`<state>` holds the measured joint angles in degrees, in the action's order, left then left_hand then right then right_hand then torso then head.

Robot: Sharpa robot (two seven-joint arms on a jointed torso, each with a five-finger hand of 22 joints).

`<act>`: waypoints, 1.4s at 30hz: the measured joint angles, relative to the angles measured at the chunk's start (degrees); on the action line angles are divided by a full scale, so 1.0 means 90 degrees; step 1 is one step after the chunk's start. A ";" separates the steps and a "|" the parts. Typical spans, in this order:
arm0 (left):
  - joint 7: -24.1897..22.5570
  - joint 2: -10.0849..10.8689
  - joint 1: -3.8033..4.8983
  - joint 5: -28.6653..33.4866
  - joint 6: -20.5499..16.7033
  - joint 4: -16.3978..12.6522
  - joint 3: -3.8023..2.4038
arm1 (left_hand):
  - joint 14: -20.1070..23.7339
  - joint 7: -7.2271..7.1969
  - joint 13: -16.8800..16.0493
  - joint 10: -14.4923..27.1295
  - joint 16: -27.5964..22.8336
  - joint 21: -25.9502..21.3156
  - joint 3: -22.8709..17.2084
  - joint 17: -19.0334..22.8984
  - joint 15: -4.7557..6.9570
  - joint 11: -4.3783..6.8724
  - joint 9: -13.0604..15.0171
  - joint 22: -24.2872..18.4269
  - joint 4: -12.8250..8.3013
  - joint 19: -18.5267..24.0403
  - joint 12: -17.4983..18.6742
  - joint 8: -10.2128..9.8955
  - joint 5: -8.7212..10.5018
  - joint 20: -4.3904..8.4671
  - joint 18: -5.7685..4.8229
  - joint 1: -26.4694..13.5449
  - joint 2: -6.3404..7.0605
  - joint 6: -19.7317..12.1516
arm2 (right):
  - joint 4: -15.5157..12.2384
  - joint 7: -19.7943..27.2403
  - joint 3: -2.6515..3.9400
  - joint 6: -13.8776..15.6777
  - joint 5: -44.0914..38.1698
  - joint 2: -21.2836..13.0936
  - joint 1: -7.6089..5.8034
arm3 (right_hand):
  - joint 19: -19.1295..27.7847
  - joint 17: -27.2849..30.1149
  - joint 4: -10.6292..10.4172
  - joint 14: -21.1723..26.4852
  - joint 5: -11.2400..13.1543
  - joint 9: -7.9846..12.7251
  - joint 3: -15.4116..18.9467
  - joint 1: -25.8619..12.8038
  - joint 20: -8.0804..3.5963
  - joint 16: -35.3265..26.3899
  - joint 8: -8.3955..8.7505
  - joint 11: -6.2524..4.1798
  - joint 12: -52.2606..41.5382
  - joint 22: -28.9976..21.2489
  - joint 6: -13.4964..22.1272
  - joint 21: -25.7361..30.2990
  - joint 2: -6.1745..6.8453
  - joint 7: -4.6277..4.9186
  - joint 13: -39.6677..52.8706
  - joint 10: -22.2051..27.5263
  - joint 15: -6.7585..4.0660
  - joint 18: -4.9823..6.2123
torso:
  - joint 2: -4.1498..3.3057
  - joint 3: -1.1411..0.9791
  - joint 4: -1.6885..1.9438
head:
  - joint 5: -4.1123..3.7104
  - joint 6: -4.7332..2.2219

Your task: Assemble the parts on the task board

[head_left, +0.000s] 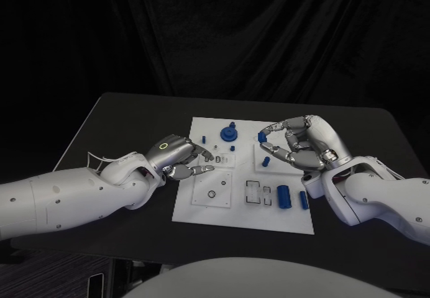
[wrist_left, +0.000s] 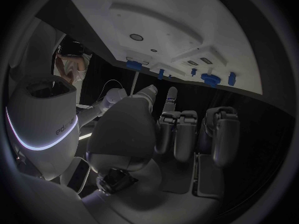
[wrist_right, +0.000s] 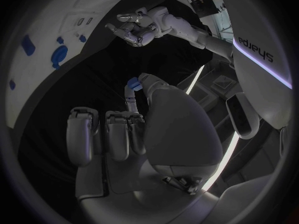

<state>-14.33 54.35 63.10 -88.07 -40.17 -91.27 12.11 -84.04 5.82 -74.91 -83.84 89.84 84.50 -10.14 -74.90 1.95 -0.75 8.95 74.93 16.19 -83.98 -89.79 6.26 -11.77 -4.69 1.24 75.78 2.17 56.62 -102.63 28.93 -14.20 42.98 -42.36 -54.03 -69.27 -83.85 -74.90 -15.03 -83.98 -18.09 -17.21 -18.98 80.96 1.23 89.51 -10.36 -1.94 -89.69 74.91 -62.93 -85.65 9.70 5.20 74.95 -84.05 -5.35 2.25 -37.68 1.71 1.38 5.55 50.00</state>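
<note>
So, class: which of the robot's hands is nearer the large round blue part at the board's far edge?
Left, by a little. The right hand hovers well to the right of the round blue part; the left hand sits slightly nearer to it, over the task board.

Task board [head_left: 202, 214] mid table [head_left: 117, 118]; parts [head_left: 283, 196] on it.

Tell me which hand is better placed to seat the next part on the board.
Right, probably. The right hand already pinches a small blue part at its fingertips, above the task board. The left hand hovers at the board's left edge and seems to hold nothing.
</note>
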 measured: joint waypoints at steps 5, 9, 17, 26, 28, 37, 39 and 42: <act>-0.0002 -0.0003 -0.0001 0.0006 0.0041 0.0014 0.0000 | 0.0000 0.0023 0.0000 0.0000 0.0000 0.0000 0.0000 0.0000 0.0000 0.0000 0.0000 0.0000 0.0000 0.0000 0.0000 0.0000 0.0000 0.0000 0.0000 0.0000 0.0000 0.0023 | 0.0029 0.0113 0.0000 -0.0753 0.1191 -0.0003 0.0002 | 0.0000 0.0000 -0.0100 0.0000 -0.0063 0.0000 0.0045 0.0049 0.0000 0.0000 0.0000 0.0000 0.0000 -0.0001 0.0009 0.0057 -0.0032 -0.0009 -0.0001 0.0000 0.0000 0.0000 | -0.0001 0.0000 0.0004 | -0.0016 0.0000; -0.0002 -0.0006 -0.0003 0.0009 0.0076 0.0023 0.0000 | 0.0000 0.0023 0.0000 0.0000 0.0000 0.0000 0.0000 0.0000 0.0000 0.0000 0.0000 0.0000 0.0000 0.0000 0.0000 0.0000 0.0000 0.0000 0.0000 0.0000 0.0000 0.0023 | 0.0066 0.0143 0.0000 -0.1377 0.2074 -0.0009 0.0003 | 0.0000 0.0000 -0.0128 0.0000 -0.0800 0.0000 0.0331 0.0098 0.0000 0.0000 0.0003 0.0000 0.0000 -0.0001 0.0042 0.0100 -0.0065 -0.0042 -0.0001 0.0000 0.0000 0.0000 | -0.0001 0.0001 0.0012 | -0.0035 0.0000; -0.0001 -0.0008 -0.0009 0.0013 0.0156 0.0035 0.0000 | 0.0000 0.0023 0.0000 0.0000 0.0000 0.0000 0.0000 0.0000 0.0000 0.0000 0.0000 -0.0001 0.0000 0.0000 0.0000 0.0000 0.0000 0.0000 0.0000 0.0000 0.0000 0.0023 | 0.0115 0.0135 0.0000 -0.2389 0.3077 -0.0020 0.0003 | 0.0000 0.0000 -0.0131 0.0000 -0.1050 0.0000 0.0675 0.0149 0.0000 0.0000 0.0014 0.0000 0.0000 -0.0001 0.0076 0.0211 -0.0201 -0.0076 -0.0001 0.0001 0.0000 0.0000 | 0.0009 0.0001 0.0015 | -0.0034 0.0000; 0.0000 -0.0008 -0.0014 0.0016 0.0230 0.0045 0.0000 | 0.0000 0.0023 0.0000 0.0000 0.0000 0.0000 0.0000 0.0000 0.0000 -0.0001 -0.0007 -0.0001 0.0000 0.0000 0.0000 0.0000 0.0000 0.0000 0.0000 0.0000 0.0000 0.0023 | 0.0119 0.0080 0.0000 -0.3111 0.3763 -0.0026 0.0003 | -0.0023 0.0000 -0.0147 0.0001 -0.1205 0.0000 0.0836 0.0103 0.0023 0.0000 0.0012 0.0030 0.0000 0.0004 0.0100 0.0273 -0.0329 -0.0099 -0.0002 0.0020 0.0045 -0.0001 | 0.0015 0.0000 0.0010 | -0.0050 0.0000; 0.0001 -0.0009 -0.0016 0.0016 0.0241 0.0046 0.0000 | 0.0000 0.0023 0.0000 0.0000 0.0000 0.0000 0.0000 0.0000 0.0000 -0.0001 -0.0007 -0.0001 0.0000 0.0000 0.0000 0.0000 0.0000 0.0000 0.0000 0.0000 0.0000 0.0023 | 0.0119 0.0060 0.0000 -0.3218 0.3912 -0.0030 0.0003 | -0.0023 0.0000 -0.0142 0.0001 -0.1292 0.0000 0.0925 0.0102 0.0023 0.0000 0.0011 0.0047 0.0000 0.0004 0.0100 0.0310 -0.0330 -0.0099 -0.0002 0.0003 0.0045 0.0000 | 0.0013 0.0000 0.0010 | -0.0051 0.0000; 0.0001 -0.0014 -0.0021 0.0017 0.0287 0.0051 0.0000 | 0.0000 0.0023 0.0000 0.0000 0.0000 0.0000 0.0000 0.0000 0.0000 -0.0001 -0.0007 -0.0001 0.0000 0.0000 0.0000 0.0000 0.0000 -0.0001 0.0000 0.0000 0.0000 0.0023 | 0.0108 -0.0080 0.0000 -0.3580 0.4406 -0.0057 0.0003 | -0.0009 0.0000 -0.0163 0.0001 -0.1462 0.0000 0.1173 0.0092 0.0037 0.0000 0.0012 0.0047 0.0000 0.0003 0.0123 0.0395 -0.0456 -0.0122 -0.0002 0.0003 0.0045 -0.0001 | 0.0003 0.0003 0.0012 | -0.0054 0.0000; 0.0001 -0.0014 -0.0023 0.0017 0.0294 0.0051 0.0001 | 0.0000 0.0023 0.0000 0.0000 0.0000 0.0000 0.0000 0.0000 0.0000 -0.0001 -0.0007 -0.0002 0.0000 0.0000 0.0000 0.0000 0.0000 -0.0001 0.0001 0.0000 0.0000 0.0023 | 0.0057 -0.0136 0.0001 -0.3627 0.4581 -0.0061 0.0003 | 0.0001 0.0000 -0.0165 0.0001 -0.1462 0.0000 0.1187 0.0076 0.0047 0.0000 0.0013 0.0047 0.0000 0.0003 0.0123 0.0444 -0.0472 -0.0122 -0.0002 0.0003 0.0045 -0.0001 | 0.0002 0.0004 0.0012 | -0.0053 0.0000; 0.0000 -0.0013 -0.0023 0.0018 0.0304 0.0052 0.0001 | 0.0000 0.0023 0.0000 0.0000 0.0000 0.0000 0.0000 0.0000 0.0000 -0.0001 -0.0007 -0.0002 0.0001 0.0000 0.0000 0.0000 0.0000 0.0000 0.0000 0.0025 -0.0025 0.0023 | -0.0049 -0.0235 0.0001 -0.3681 0.4928 -0.0061 0.0003 | 0.0001 0.0000 -0.0156 0.0001 -0.1516 0.0000 0.1248 0.0053 0.0047 0.0000 0.0018 0.0047 0.0000 0.0003 0.0124 0.0456 -0.0495 -0.0122 -0.0002 0.0003 0.0045 -0.0001 | 0.0001 0.0004 0.0012 | -0.0051 0.0000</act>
<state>-14.33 54.23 62.90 -87.91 -37.43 -90.80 12.12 -84.04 6.04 -74.91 -83.85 89.85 84.50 -10.14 -74.90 1.95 -0.76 8.89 74.92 16.20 -83.98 -89.79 6.26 -11.77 -4.69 1.25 76.01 1.95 56.83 -103.07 26.81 -14.20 9.85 1.99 -54.58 -69.25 -83.84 -74.90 -16.43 -83.97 -31.73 -17.20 -7.74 81.44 1.65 89.51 -10.20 -1.52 -89.69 74.94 -61.81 -81.54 5.25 4.09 74.93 -84.03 -4.95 2.24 -37.67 1.74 1.49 5.10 50.00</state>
